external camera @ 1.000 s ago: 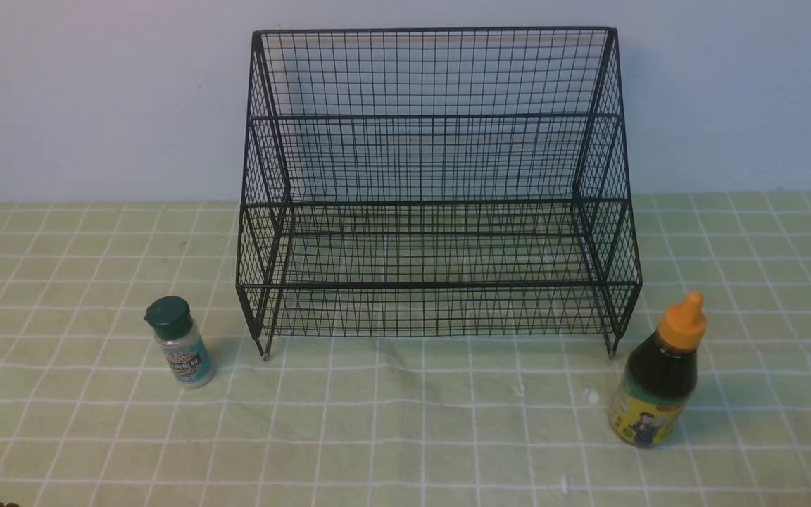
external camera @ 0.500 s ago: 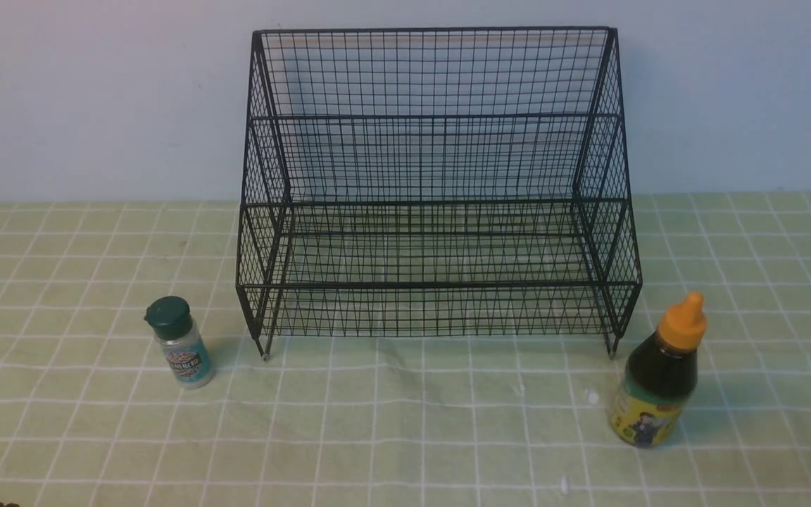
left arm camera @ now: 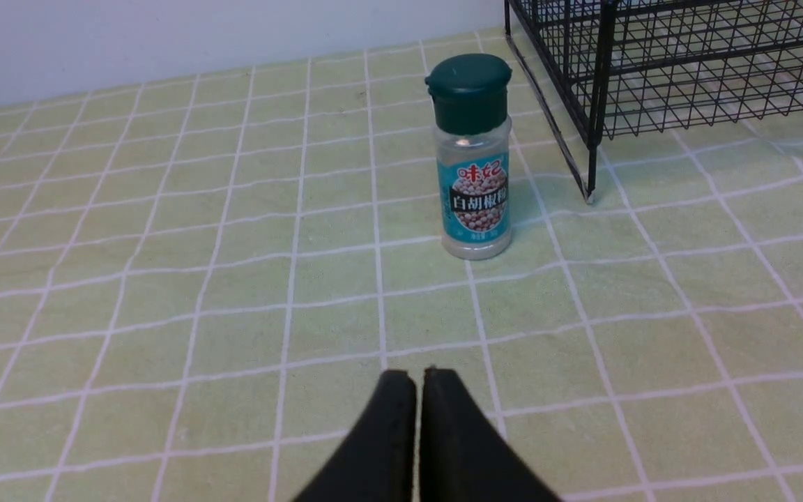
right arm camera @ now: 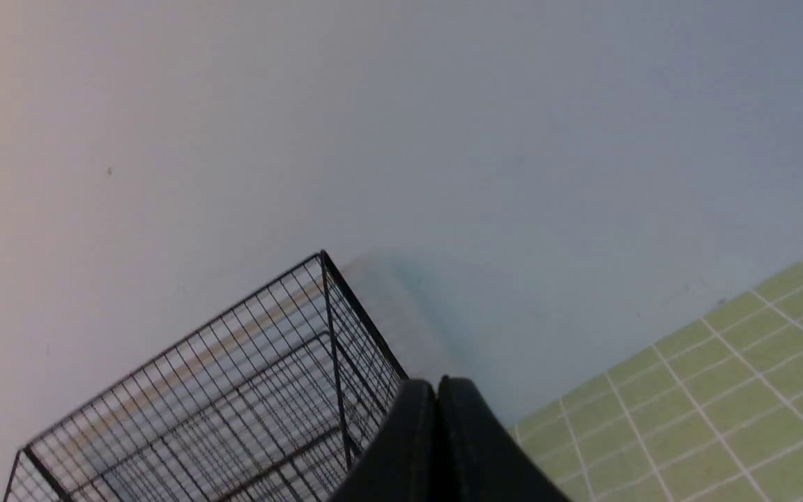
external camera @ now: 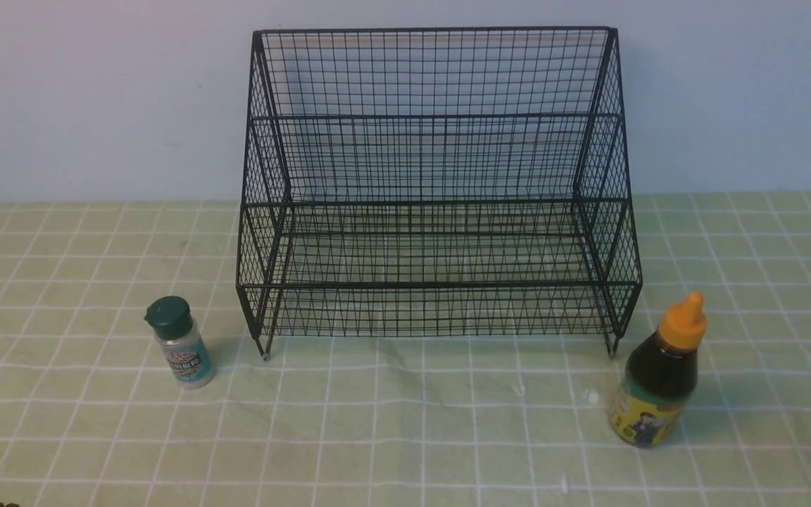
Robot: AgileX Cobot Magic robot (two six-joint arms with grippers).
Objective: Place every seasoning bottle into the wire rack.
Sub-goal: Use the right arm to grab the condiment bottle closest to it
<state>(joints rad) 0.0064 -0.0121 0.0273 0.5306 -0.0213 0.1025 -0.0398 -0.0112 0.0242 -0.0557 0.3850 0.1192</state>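
The black wire rack (external camera: 434,211) stands at the back middle of the table, with nothing on its shelves. A small clear shaker (external camera: 180,343) with a dark green cap and teal label stands upright left of the rack's front leg. The taller dark-sauce bottle (external camera: 659,373) with an orange nozzle cap stands upright at the rack's front right. In the left wrist view my left gripper (left arm camera: 419,376) is shut and holds nothing, well short of the shaker (left arm camera: 473,157). My right gripper (right arm camera: 436,385) is shut too, pointing past the rack's corner (right arm camera: 248,390) at the wall. Neither gripper shows in the front view.
A green checked cloth (external camera: 405,436) covers the table. A pale wall (external camera: 96,98) rises right behind the rack. A small dark object (external camera: 4,504) peeks in at the bottom left edge of the front view.
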